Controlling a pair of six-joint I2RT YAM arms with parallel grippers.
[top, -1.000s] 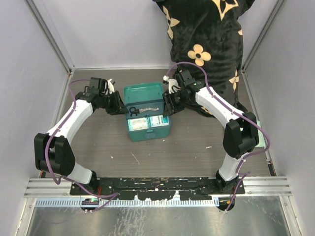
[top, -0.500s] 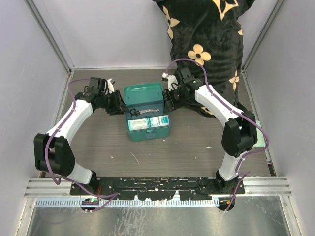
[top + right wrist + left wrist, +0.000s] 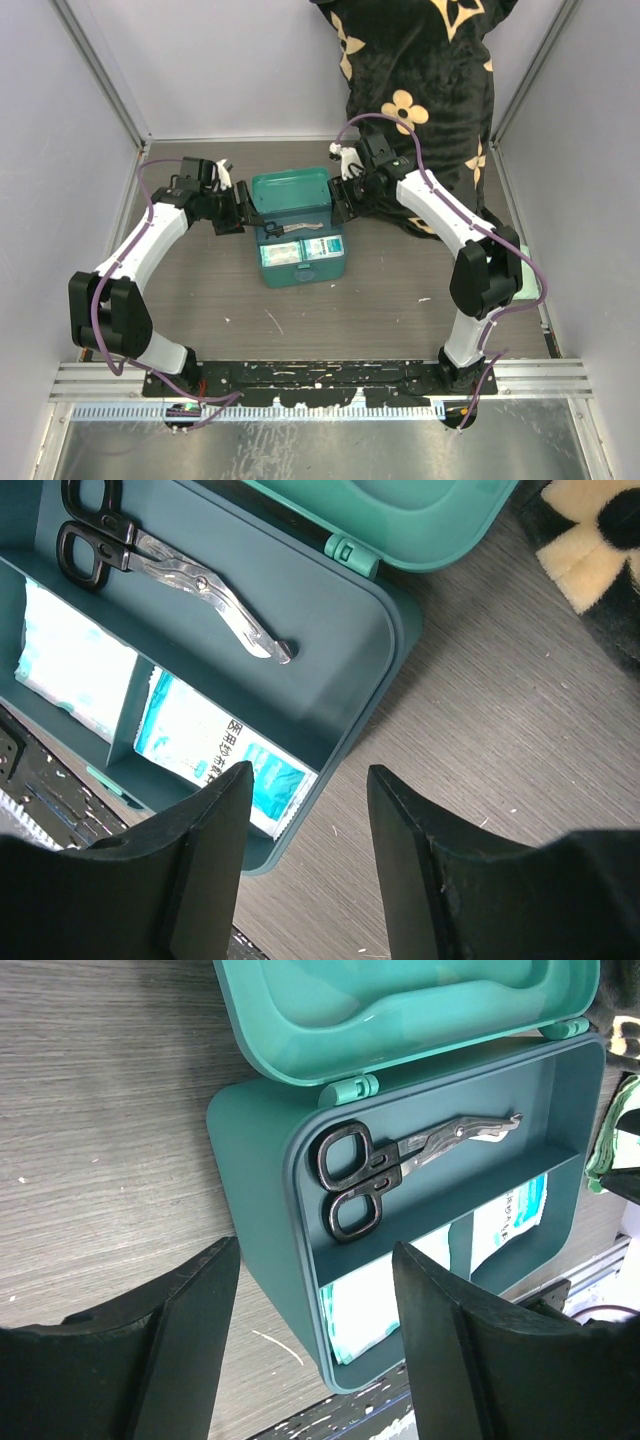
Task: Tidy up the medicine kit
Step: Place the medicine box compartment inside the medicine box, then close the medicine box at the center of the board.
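Both empty, jaws apart: your left gripper (image 3: pixel 312 1260) hovers left of the medicine kit (image 3: pixel 300 268) in the middle of the table (image 3: pixel 400 290), right gripper (image 3: pixel 307 775) at its right; lid (image 3: pixel 290 188) tipped back far, leaving scissors (image 3: pixel 400 1150) reachable.

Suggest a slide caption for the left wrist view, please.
Open left tool beside the open medicine kit; scissors lie in its long compartment.

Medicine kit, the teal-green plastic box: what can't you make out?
- Print on the blue-and-white packet: right wrist view, too small, end behind the right gripper.
- Anything under the dark teal divided tray: covered in every view.
- Pale green item: top view, mostly behind the right arm.
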